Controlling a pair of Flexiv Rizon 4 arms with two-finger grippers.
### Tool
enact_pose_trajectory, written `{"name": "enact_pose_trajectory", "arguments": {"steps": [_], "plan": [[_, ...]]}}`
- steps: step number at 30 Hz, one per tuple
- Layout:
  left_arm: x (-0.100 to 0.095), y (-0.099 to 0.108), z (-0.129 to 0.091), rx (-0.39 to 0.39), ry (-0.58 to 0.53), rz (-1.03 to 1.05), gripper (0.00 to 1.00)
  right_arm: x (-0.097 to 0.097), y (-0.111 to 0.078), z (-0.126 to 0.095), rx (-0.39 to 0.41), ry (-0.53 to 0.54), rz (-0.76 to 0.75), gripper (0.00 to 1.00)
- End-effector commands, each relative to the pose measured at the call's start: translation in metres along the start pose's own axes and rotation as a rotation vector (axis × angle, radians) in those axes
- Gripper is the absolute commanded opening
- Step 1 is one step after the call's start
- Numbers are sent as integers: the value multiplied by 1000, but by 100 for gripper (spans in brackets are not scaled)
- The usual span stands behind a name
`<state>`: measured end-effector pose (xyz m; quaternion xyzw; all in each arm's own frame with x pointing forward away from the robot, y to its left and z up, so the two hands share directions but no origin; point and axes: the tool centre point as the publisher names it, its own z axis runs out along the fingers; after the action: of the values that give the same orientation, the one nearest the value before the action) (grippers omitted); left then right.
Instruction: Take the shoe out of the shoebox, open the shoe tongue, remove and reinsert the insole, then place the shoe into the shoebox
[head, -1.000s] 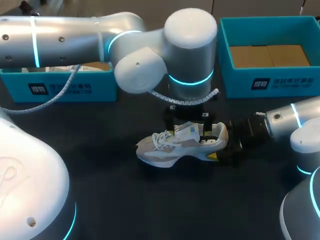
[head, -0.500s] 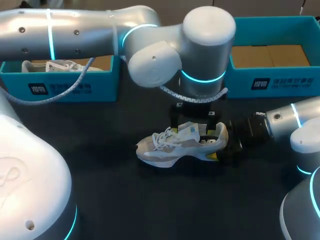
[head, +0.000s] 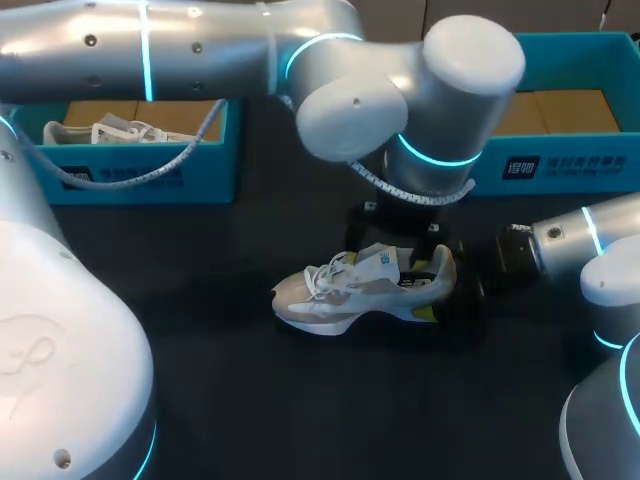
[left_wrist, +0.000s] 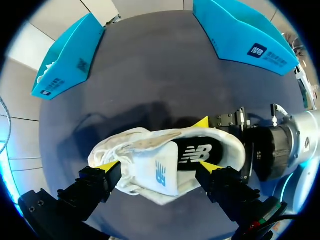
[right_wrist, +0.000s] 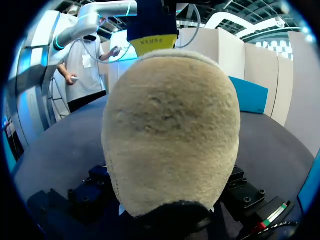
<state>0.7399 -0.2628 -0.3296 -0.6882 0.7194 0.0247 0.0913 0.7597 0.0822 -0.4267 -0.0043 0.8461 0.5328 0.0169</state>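
The shoe stands upright on the table, outside both boxes. It looks light: soft upper and floppy tongue over a stiffer sole and heel cup, so the heel is the firm place to pinch. The right gripper clamps that heel from both sides. The left gripper hangs over the laces, fingers spread wide, holding nothing. The left wrist view looks down onto the insole (the head view only hints at it), while the right wrist view shows just fuzzy heel
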Motion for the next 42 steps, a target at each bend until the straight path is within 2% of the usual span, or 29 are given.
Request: {"name": "enact_pose_trajectory", "arguments": {"steps": [1, 21, 34, 35, 36, 37, 38, 39, 40, 42], "plan": [[5, 2, 6, -2, -24, 2, 100, 0, -1, 3, 3, -2, 0, 0], [-17, 9, 26, -22, -100, -48, 100, 0, -1, 3, 3, -2, 0, 0], [-43, 18, 4, -10, -97, -63, 100, 0, -1, 3, 3, -2, 0, 0], [-45, 18, 2, -14, -85, -67, 95, 0, -1, 3, 3, -2, 0, 0], [-47, 18, 0, -15, -80, -72, 82, 0, -1, 3, 3, -2, 0, 0], [-48, 18, -1, -15, -75, -77, 74, 0, -1, 3, 3, -2, 0, 0], [-50, 19, -2, -21, -58, -81, 58, 0, -1, 3, 3, -2, 0, 0], [-51, 19, -3, -27, -47, -81, 54, 0, -1, 3, 3, -2, 0, 0], [-52, 19, -4, -33, -39, -80, 41, 0, -1, 3, 3, -2, 0, 0], [-52, 20, -4, -68, 10, -70, 27, 0, -1, 3, 3, -2, 0, 0]]}}
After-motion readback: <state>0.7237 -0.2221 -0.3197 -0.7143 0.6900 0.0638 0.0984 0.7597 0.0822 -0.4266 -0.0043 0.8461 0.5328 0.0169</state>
